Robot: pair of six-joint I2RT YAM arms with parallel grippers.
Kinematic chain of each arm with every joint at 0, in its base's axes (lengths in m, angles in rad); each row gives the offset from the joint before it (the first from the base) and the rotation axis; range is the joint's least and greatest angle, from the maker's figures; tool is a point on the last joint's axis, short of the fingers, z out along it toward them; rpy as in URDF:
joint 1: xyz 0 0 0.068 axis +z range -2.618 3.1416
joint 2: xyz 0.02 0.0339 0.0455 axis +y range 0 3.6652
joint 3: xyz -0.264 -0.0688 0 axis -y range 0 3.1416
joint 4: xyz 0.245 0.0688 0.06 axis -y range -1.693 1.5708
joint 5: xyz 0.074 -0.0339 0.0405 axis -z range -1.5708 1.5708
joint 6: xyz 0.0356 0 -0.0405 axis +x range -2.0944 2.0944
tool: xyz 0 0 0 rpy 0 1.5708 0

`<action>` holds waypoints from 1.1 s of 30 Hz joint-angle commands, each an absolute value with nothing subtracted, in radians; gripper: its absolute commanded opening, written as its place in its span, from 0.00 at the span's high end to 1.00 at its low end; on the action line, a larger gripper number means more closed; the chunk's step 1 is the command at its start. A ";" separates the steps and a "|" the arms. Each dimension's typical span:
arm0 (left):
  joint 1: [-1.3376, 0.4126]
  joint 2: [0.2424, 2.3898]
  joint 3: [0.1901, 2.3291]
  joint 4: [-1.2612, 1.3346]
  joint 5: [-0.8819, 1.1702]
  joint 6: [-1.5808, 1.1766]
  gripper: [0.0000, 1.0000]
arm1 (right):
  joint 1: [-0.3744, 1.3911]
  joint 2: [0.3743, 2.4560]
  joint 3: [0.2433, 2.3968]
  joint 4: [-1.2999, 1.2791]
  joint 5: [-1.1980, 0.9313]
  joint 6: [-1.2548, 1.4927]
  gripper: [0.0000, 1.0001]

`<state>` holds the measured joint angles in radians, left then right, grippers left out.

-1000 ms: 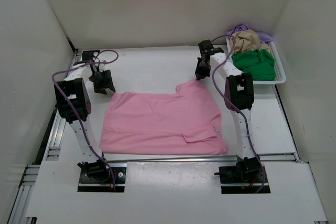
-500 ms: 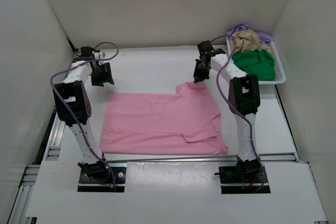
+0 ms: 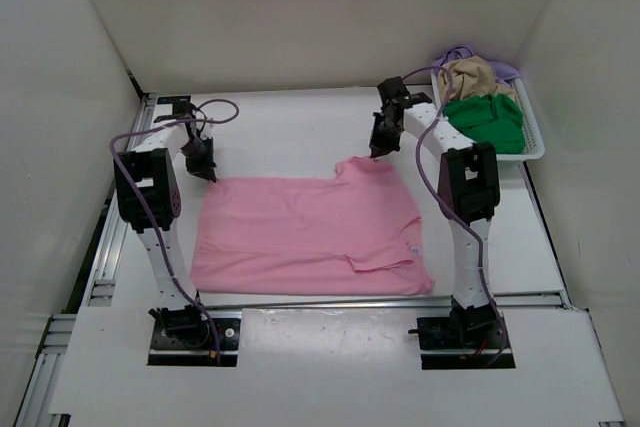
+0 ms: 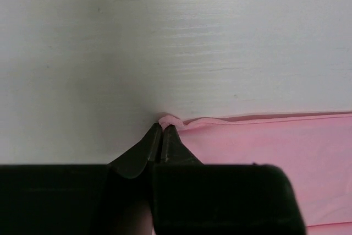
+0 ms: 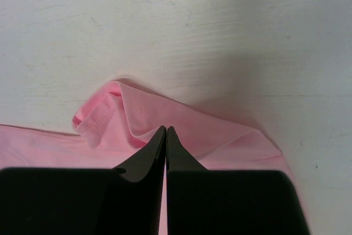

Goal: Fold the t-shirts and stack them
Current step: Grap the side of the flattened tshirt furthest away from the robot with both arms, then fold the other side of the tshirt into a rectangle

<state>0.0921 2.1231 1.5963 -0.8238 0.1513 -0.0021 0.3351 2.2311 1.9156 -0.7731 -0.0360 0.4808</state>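
White table [image 3: 300, 127] and plain white walls enclose the work area.

**Current step.** First fold of the pink t-shirt [image 3: 300, 232]; both far corners are gripped and no fold is made yet.

- Left gripper [image 4: 162, 127]: fingers pressed together, pinching the small bunched corner of the hem at their tips. The far edge of the shirt runs away to the right of these fingers.
- Right gripper [image 5: 166, 130]: fingers pressed together on a raised ridge of pink cloth. A puckered corner stands just ahead of the tips and to their left.

**Position and orientation.** The shirt lies flat between the two grippers and on their near side. Its long axis runs left to right, from one pair of fingers toward the other. The right end carries the collar.

**Remaining stock.** The green t-shirt [image 3: 485, 122], tan t-shirt [image 3: 475, 75] and lavender t-shirt [image 3: 508, 70] lie heaped in the basket [image 3: 535, 142], to the right of the right fingers.

**Next move.** Probably lift both corners together and carry them toward the near edge, level, to avoid a skewed fold.
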 commanded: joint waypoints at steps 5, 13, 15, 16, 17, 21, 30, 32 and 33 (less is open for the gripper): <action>0.084 2.007 1.551 -0.839 0.111 0.000 0.90 | 0.333 2.017 1.781 -0.792 -0.067 0.449 1.00; 0.055 1.722 1.392 -0.818 0.063 0.000 0.90 | 0.333 1.608 1.321 -0.773 -0.078 0.469 1.00; 0.046 1.678 1.323 -0.818 0.052 0.000 0.90 | 0.333 1.516 1.209 -0.773 -0.087 0.480 1.00; 0.035 1.640 1.300 -0.818 0.043 0.000 0.90 | 0.333 1.488 1.178 -0.773 -0.087 0.491 1.00; 0.035 1.623 1.254 -0.818 0.031 0.000 0.90 | 0.333 1.462 1.149 -0.773 -0.087 0.491 1.00; 0.025 1.554 1.155 -0.818 -0.003 0.000 0.90 | 0.333 1.353 1.057 -0.782 -0.087 0.526 1.00; 0.015 1.496 1.023 -0.818 -0.032 0.000 0.90 | 0.333 1.333 0.914 -0.736 -0.110 0.555 1.00; 0.015 1.462 1.003 -0.818 -0.041 0.000 0.90 | 0.333 1.322 0.891 -0.724 -0.110 0.566 1.00; 0.015 1.453 0.980 -0.818 -0.041 0.000 0.90 | 0.333 1.322 0.879 -0.710 -0.110 0.566 1.00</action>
